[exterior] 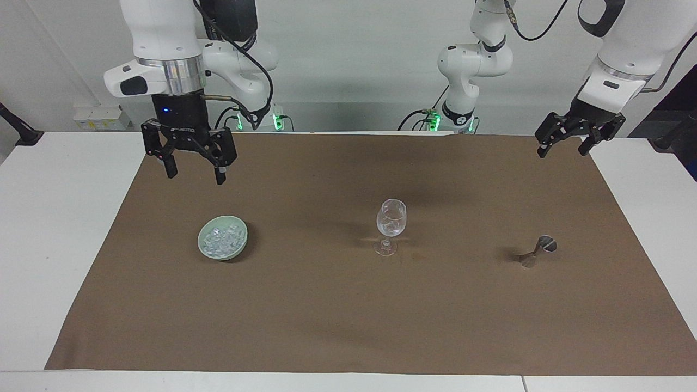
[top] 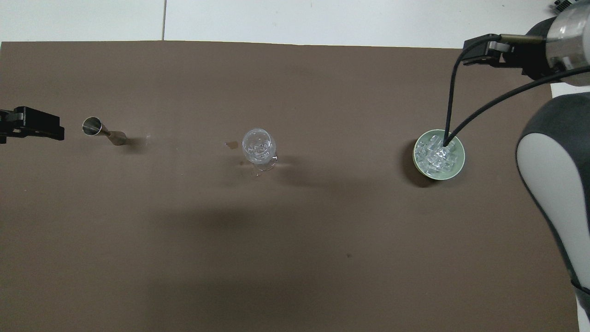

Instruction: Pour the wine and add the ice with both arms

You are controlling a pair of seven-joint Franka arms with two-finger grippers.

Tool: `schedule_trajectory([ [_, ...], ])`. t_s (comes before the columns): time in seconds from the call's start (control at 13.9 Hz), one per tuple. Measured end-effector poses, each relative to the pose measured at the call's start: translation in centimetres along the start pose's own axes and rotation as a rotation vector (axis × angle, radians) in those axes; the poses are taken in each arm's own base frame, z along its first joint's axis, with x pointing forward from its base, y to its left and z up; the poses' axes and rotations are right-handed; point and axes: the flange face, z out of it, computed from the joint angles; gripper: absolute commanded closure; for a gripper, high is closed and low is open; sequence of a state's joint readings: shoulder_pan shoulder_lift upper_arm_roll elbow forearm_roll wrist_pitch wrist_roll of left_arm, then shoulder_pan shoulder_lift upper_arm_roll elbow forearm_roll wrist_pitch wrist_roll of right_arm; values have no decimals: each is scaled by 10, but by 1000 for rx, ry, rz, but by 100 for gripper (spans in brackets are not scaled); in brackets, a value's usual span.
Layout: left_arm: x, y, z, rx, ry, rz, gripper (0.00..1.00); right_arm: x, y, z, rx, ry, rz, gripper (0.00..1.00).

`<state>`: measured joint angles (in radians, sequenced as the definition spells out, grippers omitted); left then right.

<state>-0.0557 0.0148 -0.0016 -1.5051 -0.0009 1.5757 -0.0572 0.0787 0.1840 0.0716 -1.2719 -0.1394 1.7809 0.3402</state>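
White walls back a white table [exterior: 65, 228] w/ a big brown mat [exterior: 348, 316] spread over most of it; both arm bases stand at the robots' edge.

Containers: a pale green bowl [exterior: 203, 243] sits on the mat toward the right arm's end, holding a heap of clear ice [exterior: 222, 239] cubes that fills most of it. In the overhead view the bowl's rim [top: 416, 159] and the ice [top: 435, 154] show clearly, w/ a black cable from the right arm's wrist crossing over them. Near mid-mat stands an upright wine glass [exterior: 391, 219], clear, w/ glassy pieces visible in its bowl from above [top: 259, 144]; whether there is liquid too, can't tell. Small wet-looking marks lie on the mat just beside its foot. Toward the left arm's end a small metal jigger [exterior: 539, 250] stands upright on the mat, its open mouth showing [top: 91, 125]; what's inside, can't tell.

Grippers: right gripper [exterior: 195, 173] hangs high over the mat's corner region at the right arm's end, fingers spread wide, holding nothing. The bowl of ice lies below it and is well apart from the fingertips, no contact. Left gripper [exterior: 562, 147] hangs up over the mat's edge at the left arm's end, also spread wide & empty, well clear of the jigger; only its tip [top: 32, 128] enters the overhead view.
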Motion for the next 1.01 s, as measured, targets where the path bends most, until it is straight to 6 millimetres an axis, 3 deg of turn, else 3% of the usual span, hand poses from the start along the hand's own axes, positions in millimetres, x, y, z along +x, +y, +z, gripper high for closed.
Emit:
schedule_trajectory([
  [0.22, 0, 0, 0, 0, 0, 0, 0, -1, 29, -12, -22, -18, 18, 0],
  [0.58, 0, 1, 0, 0, -1, 1, 0, -8, 107, -31, -10, -63, -13, 0],
  [0.79, 0, 1, 1, 0, -2, 1, 0, -19, 132, -27, -13, -116, -65, 0],
  [1.01, 0, 1, 1, 0, -2, 1, 0, -33, 142, -18, -10, -150, -80, 0],
])
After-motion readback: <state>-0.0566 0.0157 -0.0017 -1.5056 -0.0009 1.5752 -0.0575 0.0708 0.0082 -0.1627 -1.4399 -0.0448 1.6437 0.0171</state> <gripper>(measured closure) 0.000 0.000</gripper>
